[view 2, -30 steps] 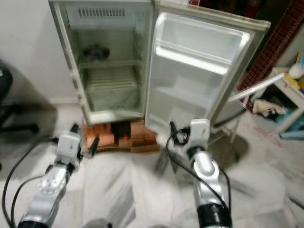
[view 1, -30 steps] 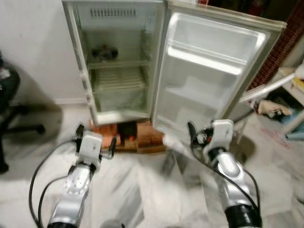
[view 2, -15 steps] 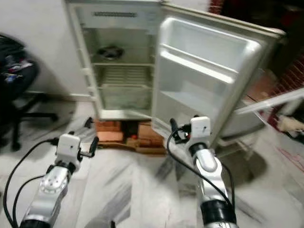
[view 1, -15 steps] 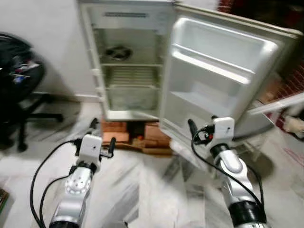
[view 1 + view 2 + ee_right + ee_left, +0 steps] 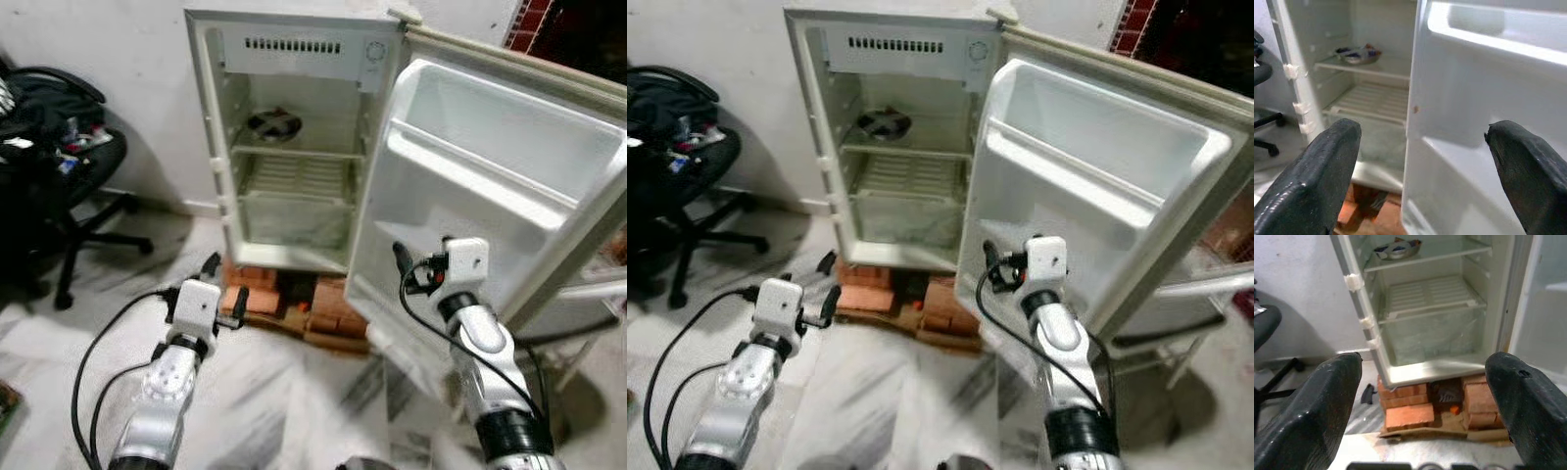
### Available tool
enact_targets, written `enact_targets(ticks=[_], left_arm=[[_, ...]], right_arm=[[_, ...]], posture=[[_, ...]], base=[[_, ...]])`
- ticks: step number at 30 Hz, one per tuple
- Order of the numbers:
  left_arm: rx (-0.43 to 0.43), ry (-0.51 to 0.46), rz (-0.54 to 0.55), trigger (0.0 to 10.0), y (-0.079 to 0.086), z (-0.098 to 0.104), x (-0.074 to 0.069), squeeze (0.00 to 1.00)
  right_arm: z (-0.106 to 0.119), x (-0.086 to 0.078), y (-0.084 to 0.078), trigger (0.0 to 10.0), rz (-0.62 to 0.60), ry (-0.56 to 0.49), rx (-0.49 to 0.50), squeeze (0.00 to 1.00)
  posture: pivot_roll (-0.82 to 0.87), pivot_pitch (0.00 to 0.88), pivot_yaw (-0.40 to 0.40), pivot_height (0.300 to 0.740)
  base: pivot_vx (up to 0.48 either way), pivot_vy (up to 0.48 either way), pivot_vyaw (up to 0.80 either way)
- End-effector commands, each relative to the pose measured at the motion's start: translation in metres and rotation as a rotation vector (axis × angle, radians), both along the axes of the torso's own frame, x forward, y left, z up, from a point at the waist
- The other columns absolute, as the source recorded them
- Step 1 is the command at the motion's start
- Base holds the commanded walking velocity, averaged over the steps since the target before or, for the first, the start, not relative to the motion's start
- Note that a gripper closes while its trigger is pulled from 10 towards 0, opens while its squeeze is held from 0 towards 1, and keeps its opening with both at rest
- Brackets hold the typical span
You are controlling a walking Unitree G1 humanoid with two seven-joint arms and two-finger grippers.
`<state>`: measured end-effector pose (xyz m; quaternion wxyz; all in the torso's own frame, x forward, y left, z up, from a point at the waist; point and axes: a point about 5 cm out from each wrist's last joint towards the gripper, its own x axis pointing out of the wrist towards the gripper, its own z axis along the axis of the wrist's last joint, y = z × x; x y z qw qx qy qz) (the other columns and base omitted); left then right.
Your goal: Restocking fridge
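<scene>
A small white fridge [image 5: 294,176] stands open against the wall, its door [image 5: 490,196] swung out to the right with bare door shelves. On the fridge's upper shelf sits a pale bowl [image 5: 272,124], the same bowl [image 5: 1397,247] that the left wrist view shows. The lower rack and the drawer below it hold nothing I can see. My left gripper [image 5: 223,284] is open and holds nothing, low in front of the fridge's left side. My right gripper [image 5: 421,257] is open too, close before the lower part of the door.
The fridge rests on red bricks [image 5: 294,299] over cardboard. A black office chair [image 5: 59,166] piled with things stands to the left. The floor is pale marble. Something with a metal frame [image 5: 588,323] stands behind the door at the right.
The whole view has shifted: the fridge now looks closer and more of the chair shows at the left, so the camera has moved. Both arms keep the same pose, grippers still open.
</scene>
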<state>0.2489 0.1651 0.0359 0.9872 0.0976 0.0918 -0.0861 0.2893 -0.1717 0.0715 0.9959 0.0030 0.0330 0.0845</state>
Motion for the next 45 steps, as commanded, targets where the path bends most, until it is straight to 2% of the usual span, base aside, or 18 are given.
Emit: enact_targets(ticks=[1, 7, 12, 21, 25, 27, 31, 33, 36, 40, 45], left_arm=[[-0.028, 0.032, 0.000, 10.0, 0.000, -0.002, -0.002, 0.00], [-0.047, 0.036, -0.044, 10.0, -0.003, -0.002, -0.005, 0.00], [-0.003, 0.024, -0.075, 10.0, -0.003, -0.002, -0.005, 0.00], [-0.008, 0.025, -0.084, 10.0, -0.003, -0.002, -0.006, 0.00], [-0.025, 0.028, -0.062, 10.0, 0.002, -0.002, -0.005, 0.00], [-0.042, 0.032, -0.030, 10.0, 0.006, -0.003, -0.004, 0.00], [-0.023, 0.014, 0.017, 10.0, 0.013, -0.001, -0.001, 0.00], [-0.020, 0.003, 0.031, 10.0, 0.017, 0.002, 0.000, 0.00], [-0.014, -0.016, 0.058, 10.0, 0.025, 0.006, 0.000, 0.00], [-0.077, -0.015, 0.123, 10.0, 0.038, 0.006, -0.005, 0.00], [-0.090, -0.018, 0.117, 10.0, 0.037, 0.006, -0.006, 0.00]], right_arm=[[-0.006, -0.002, 0.015, 10.0, 0.093, 0.048, 0.041, 0.00], [-0.022, -0.015, 0.031, 10.0, 0.297, 0.174, 0.097, 0.00], [-0.024, -0.016, 0.031, 10.0, 0.307, 0.178, 0.080, 0.00], [-0.027, -0.018, 0.025, 10.0, 0.323, 0.208, 0.068, 0.00], [-0.024, -0.015, 0.019, 10.0, 0.280, 0.180, 0.055, 0.00], [-0.017, -0.010, 0.015, 10.0, 0.232, 0.135, 0.043, 0.00], [-0.004, -0.001, 0.005, 10.0, 0.088, 0.053, 0.053, 0.00], [0.000, 0.000, 0.004, 10.0, 0.064, 0.035, 0.054, 0.00], [0.003, 0.000, 0.003, 10.0, 0.030, 0.013, 0.044, 0.00], [0.004, -0.006, 0.006, 10.0, -0.032, -0.012, 0.048, 0.00], [0.002, -0.009, 0.010, 10.0, -0.051, -0.016, 0.039, 0.00]], posture=[[0.09, 0.014, -0.036, 0.740], [0.10, 0.011, -0.040, 0.740], [0.09, 0.008, -0.041, 0.740], [0.09, 0.012, -0.040, 0.740], [0.09, 0.015, -0.039, 0.740], [0.09, 0.016, -0.039, 0.740], [0.10, 0.017, -0.037, 0.740], [0.10, 0.020, -0.039, 0.740], [0.10, 0.022, -0.039, 0.740], [0.10, 0.028, -0.035, 0.740], [0.09, 0.026, -0.031, 0.740]], base=[[0.000, -0.450, 0.00], [-0.344, -0.329, 0.00], [-0.229, -0.357, 0.00], [0.000, -0.480, 0.00], [0.150, -0.090, 0.00], [0.133, 0.000, 0.00], [0.000, 0.000, 0.00], [0.000, 0.000, 0.00], [0.000, 0.000, 0.00], [0.000, 0.000, 0.00], [0.290, 0.000, 0.19]])
